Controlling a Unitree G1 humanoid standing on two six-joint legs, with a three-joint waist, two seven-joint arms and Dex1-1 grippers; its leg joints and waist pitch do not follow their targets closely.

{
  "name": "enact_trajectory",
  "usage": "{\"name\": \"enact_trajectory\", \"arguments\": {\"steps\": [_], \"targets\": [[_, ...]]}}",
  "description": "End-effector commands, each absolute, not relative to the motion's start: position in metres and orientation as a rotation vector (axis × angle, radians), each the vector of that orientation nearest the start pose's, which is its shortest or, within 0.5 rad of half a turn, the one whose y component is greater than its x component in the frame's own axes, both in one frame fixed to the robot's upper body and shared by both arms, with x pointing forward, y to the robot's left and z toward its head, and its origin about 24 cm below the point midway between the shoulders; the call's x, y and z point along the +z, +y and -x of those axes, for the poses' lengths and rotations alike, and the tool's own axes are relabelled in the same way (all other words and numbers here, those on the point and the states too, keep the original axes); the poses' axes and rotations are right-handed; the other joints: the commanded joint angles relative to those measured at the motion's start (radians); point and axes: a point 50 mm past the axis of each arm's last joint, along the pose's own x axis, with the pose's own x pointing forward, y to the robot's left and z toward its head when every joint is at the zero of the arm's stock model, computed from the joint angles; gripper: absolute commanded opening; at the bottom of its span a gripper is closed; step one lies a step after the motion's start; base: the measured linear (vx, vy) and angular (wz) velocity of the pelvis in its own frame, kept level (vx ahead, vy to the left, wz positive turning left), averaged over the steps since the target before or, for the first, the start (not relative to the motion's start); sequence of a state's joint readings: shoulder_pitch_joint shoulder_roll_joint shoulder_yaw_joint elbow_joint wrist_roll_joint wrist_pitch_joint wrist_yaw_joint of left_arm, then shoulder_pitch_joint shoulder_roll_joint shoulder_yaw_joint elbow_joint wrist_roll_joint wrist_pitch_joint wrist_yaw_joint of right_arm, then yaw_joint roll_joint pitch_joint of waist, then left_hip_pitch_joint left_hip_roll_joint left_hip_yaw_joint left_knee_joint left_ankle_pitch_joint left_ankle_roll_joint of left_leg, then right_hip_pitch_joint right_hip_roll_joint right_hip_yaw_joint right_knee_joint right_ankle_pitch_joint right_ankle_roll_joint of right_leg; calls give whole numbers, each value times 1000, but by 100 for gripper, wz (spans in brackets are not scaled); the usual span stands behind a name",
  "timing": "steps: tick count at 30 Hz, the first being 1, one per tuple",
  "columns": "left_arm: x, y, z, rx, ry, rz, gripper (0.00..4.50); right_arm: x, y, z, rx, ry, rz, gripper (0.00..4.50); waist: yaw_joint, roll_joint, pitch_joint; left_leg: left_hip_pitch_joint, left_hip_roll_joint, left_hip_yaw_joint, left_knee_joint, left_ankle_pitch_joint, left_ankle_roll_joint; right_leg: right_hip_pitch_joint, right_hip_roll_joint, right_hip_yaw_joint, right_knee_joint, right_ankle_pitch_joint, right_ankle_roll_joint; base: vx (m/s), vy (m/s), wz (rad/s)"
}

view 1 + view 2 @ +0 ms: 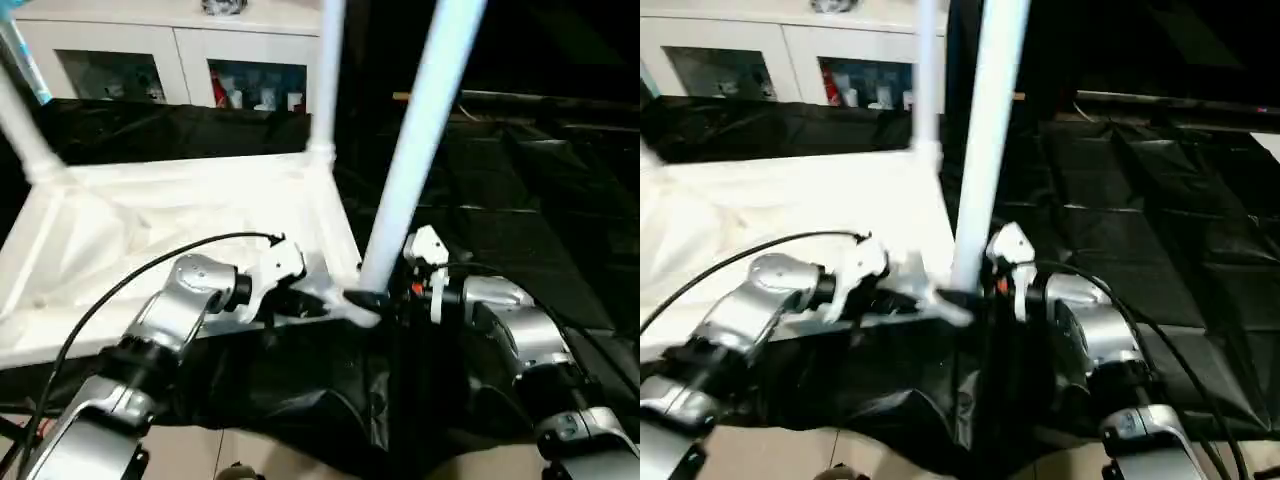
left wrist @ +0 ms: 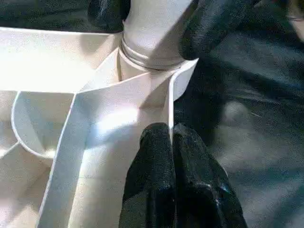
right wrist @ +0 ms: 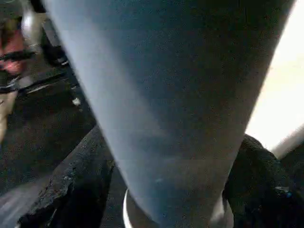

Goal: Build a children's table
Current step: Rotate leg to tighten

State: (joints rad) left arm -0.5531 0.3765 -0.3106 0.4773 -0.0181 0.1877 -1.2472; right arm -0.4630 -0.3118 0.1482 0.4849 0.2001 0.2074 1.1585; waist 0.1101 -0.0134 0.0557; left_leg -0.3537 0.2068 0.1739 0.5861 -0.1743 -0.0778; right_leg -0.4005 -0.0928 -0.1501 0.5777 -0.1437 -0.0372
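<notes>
Both silver forearms reaching up from the lower corners of the head view, bent inward toward the frame's centre. Left pincer (image 2: 173, 147) pressed shut, fingertips touching the rim of the near corner of the upturned table top (image 1: 120, 230), just below the leg socket. Right pincer (image 1: 372, 298) at the base of the near leg (image 1: 415, 150), fingers (image 2: 213, 23) spread on either side of it, close against it; whether they clamp it cannot be told. Table top lying ribbed side up on the black-covered surface (image 1: 540, 200), centre left of frame. Near leg upright in its corner socket, leaning slightly right; another leg (image 1: 328, 70) standing at the far corner. White cabinet (image 1: 170, 60) along the upper left.
</notes>
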Motion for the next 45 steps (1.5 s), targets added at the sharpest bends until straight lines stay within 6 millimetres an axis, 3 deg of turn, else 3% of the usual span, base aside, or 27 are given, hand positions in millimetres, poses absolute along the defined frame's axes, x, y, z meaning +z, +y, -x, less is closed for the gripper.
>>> {"name": "enact_trajectory", "arguments": {"steps": [1,12,15,19,21,26,28,29,30,33,38,45], "targets": [[65,118,-305,-1446,401,-366,0,44,-133,-294,1316,379,1,298,0,1,-69,9,36,-7,-68,-254,46,54,-72,66,-78,-414,-113,0,0,0],[72,114,-309,-1397,367,-272,0,40,-125,-292,1306,387,-20,225,1,-6,-68,8,33,-7,-67,-247,37,52,-74,63,-82,-447,-98,0,0,0],[77,107,-318,-1309,328,-221,0,31,-116,-298,1165,375,-19,212,-5,-11,-65,8,29,-11,-67,-264,22,51,-77,58,-91,-509,-72,0,0,0],[80,97,-335,-1156,306,-201,0,25,-96,-310,949,333,-97,206,-24,-13,-66,5,24,-12,-66,-260,15,50,-74,56,-95,-523,-54,0,0,0],[80,94,-340,-1104,305,-201,0,23,-90,-314,885,335,-109,202,-25,-12,-68,6,21,-12,-64,-252,21,52,-75,54,-98,-527,-43,0,0,0],[83,78,-354,-963,297,-197,0,18,-70,-324,691,327,-89,200,-29,-8,-72,7,24,-10,-65,-229,18,49,-74,59,-88,-456,-75,0,0,0],[83,74,-354,-957,292,-200,0,21,-62,-324,713,297,-88,200,-25,-8,-74,4,26,-9,-66,-212,27,52,-74,62,-82,-415,-86,0,0,0],[83,70,-354,-977,285,-212,0,26,-54,-323,762,247,-97,233,-21,-8,-75,4,26,-8,-66,-203,34,54,-74,64,-78,-386,-94,0,0,0],[83,70,-354,-977,285,-212,0,26,-54,-323,762,247,-97,233,-20,-8,-75,2,27,-7,-67,-200,40,55,-74,65,-76,-369,-101,0,0,0],[80,70,-350,-1016,287,-250,0,32,-50,-322,820,221,-161,272,-19,-9,-72,3,28,-7,-69,-212,46,56,-73,64,-78,-379,-103,0,0,0],[74,78,-343,-1079,298,-282,0,34,-59,-319,917,225,-109,318,-21,-10,-72,3,26,-8,-68,-225,48,58,-74,64,-81,-409,-95,0,0,0],[71,91,-328,-1236,306,-312,0,31,-89,-308,1120,282,6,318,-18,-7,-71,4,32,-8,-70,-224,55,58,-73,67,-75,-372,-113,0,0,0]]}}
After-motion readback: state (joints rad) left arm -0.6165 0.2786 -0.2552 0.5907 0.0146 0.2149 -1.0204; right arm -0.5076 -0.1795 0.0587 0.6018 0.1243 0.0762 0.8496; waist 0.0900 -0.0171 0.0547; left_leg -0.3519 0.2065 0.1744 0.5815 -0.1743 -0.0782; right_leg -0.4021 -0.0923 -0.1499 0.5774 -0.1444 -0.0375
